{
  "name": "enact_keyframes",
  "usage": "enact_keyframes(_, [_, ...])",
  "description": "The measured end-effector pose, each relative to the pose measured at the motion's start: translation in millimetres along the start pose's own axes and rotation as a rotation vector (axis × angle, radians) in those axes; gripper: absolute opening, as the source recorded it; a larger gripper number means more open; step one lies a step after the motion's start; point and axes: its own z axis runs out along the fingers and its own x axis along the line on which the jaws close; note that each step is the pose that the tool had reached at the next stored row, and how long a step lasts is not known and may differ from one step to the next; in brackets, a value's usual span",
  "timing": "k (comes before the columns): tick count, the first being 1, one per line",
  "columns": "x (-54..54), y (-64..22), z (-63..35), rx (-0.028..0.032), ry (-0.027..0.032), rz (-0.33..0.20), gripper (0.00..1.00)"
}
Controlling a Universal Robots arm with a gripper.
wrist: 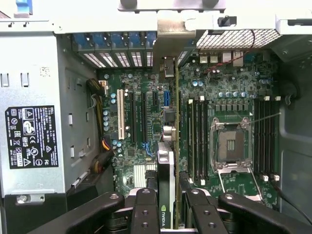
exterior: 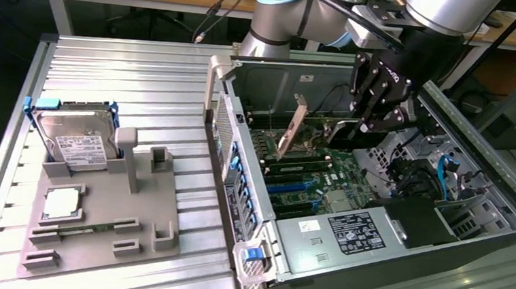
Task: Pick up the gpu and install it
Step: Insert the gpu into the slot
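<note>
- gpu [wrist: 165, 170] is clamped edge-on between the fingers of the gripper [wrist: 165, 214], which are closed on its end away from the metal bracket [wrist: 171, 34].
- The card is carried inside the open computer case [exterior: 280, 85], above the motherboard [exterior: 329, 170], and is seen tilted in the exterior view.
- The pick-up is judged as done; the card appears not yet seated in an expansion slot [wrist: 130, 119], so the installing is left.
- The hard drive [exterior: 77, 135] is kept in the grey holder [exterior: 144, 211], well apart.
</note>
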Motion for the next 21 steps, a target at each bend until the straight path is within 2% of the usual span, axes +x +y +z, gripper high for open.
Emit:
enact_keyframes(13, [0.5,-0.5,22.5,0.0,0.0001,0.0,0.27])
enact_keyframes(21, [0.6,-0.6,28.9,0.0001,0.0,0.0,0.27])
